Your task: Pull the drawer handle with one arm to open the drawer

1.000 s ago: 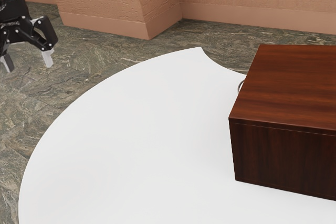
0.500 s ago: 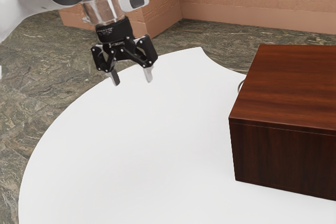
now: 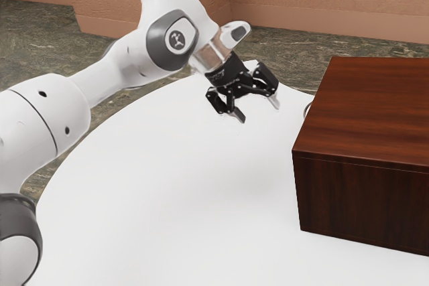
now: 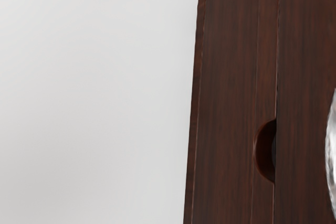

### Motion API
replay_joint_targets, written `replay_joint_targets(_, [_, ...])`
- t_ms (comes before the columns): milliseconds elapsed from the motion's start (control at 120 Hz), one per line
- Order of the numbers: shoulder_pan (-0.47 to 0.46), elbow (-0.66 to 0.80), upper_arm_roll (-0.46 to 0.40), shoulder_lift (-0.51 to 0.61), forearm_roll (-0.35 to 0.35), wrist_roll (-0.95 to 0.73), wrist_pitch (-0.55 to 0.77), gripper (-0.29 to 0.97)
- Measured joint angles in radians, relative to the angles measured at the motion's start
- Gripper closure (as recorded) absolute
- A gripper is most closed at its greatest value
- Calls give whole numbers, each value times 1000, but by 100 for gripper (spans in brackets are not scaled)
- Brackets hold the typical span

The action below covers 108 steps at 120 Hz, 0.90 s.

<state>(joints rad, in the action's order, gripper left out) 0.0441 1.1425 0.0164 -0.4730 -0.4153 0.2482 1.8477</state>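
- Now: jaws apart, nothing between them, hovering over the counter (image 3: 167,199).
- The arm (image 3: 120,72) reaches in from the exterior view's left.
- The drawer (image 3: 369,159) sits on the counter at the exterior view's right, near the jaws, not touching.
- The handle (image 3: 307,109) shows on the drawer's side facing the jaws. In the wrist view, the handle (image 4: 332,156) lies beside a dark recess (image 4: 265,150).

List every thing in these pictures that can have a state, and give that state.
gripper: open, empty, in the air, touching nothing.
drawer unit: looks shut, nothing jutting out.
handle: untouched, apart from the gripper.
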Motion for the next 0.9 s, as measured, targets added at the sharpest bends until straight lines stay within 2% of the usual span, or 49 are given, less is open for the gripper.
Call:
replay_joint_targets(208, [10, -109, -28, -97, -46, -14, 101, 5])
replay_joint_targets(383, [38, -107, -74, -107, -171, -23, 117, 13])
replay_joint_targets(525, [50, -100, -84, -106, -223, -28, 101, 16])
replay_joint_targets(900, [50, -81, -85, -125, -242, -36, 77, 33])
